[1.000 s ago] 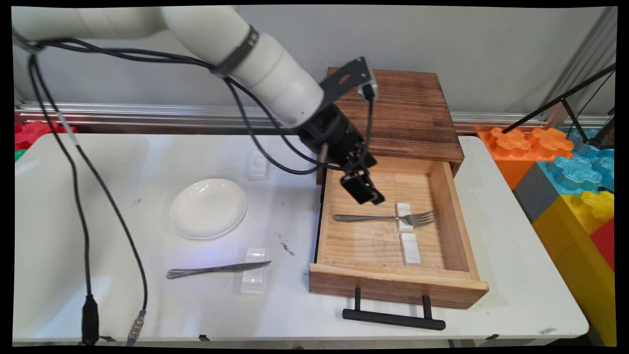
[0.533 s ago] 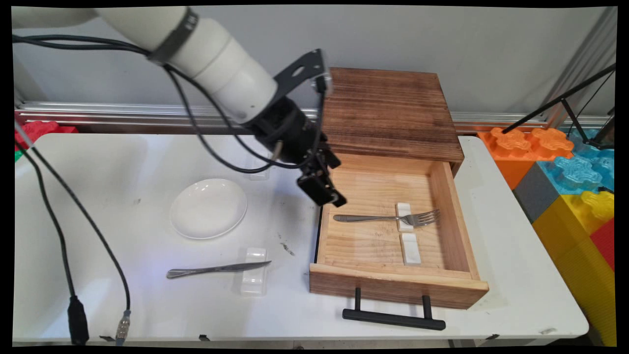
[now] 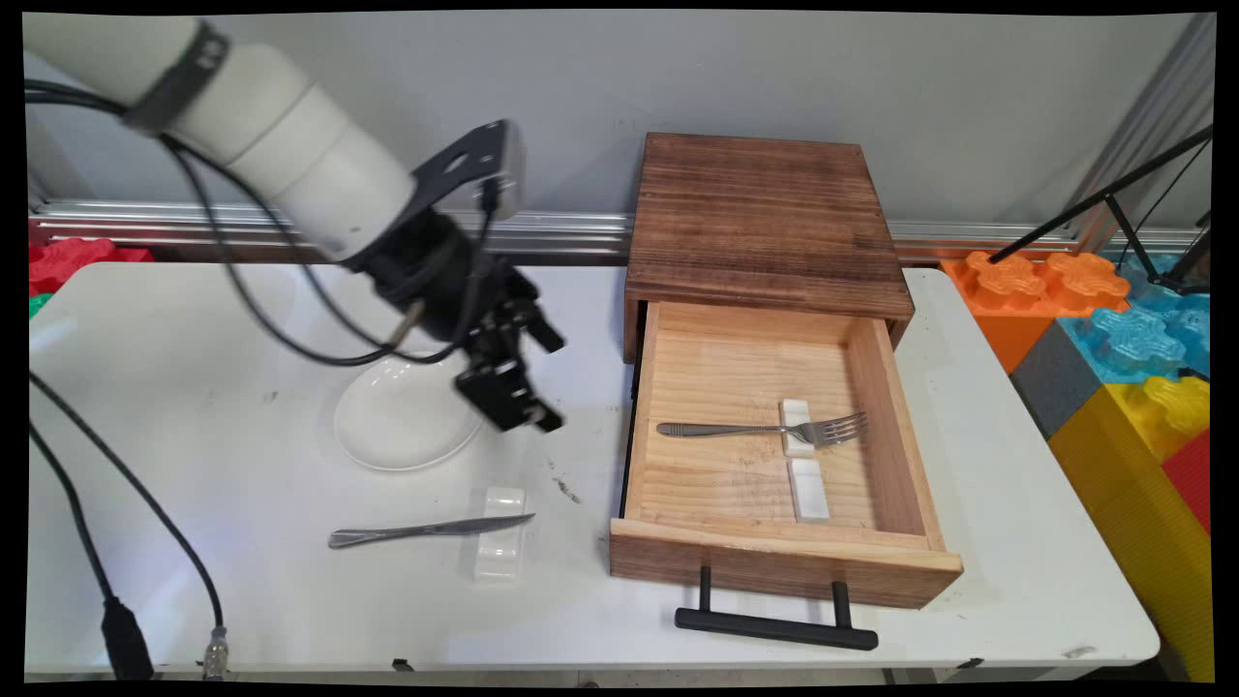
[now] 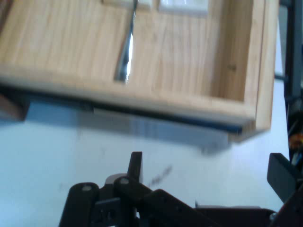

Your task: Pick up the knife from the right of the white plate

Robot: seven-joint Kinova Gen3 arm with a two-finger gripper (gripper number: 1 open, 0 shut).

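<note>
Swung leftward since the earlier frames: the arm has left the drawer and its claw (image 3: 510,392) now hangs over bare table between the plate (image 3: 402,418) and the drawer's left wall; nothing else on the table has shifted.

Table (image 3: 1007,542) white, bearing all; dark wooden cabinet (image 3: 770,218) at the back, its pale drawer (image 3: 736,484) pulled fully out, black handle (image 3: 774,627) toward the near edge; plate white, empty, its right rim partly behind the claw.

Knife (image 3: 426,530) lies on the table near the front, blade across a clear rest (image 3: 500,532); fork (image 3: 765,428) lies inside the drawer, its neck on a small white rest (image 3: 797,426), a second white rest (image 3: 808,489) just beside it, bare.

As far as shown: fork sits in the drawer, knife remains outside, drawer stands open.

Claw: spread wide in the hand view (image 4: 203,175), fingers apart, pinching nothing, touching nothing.
</note>
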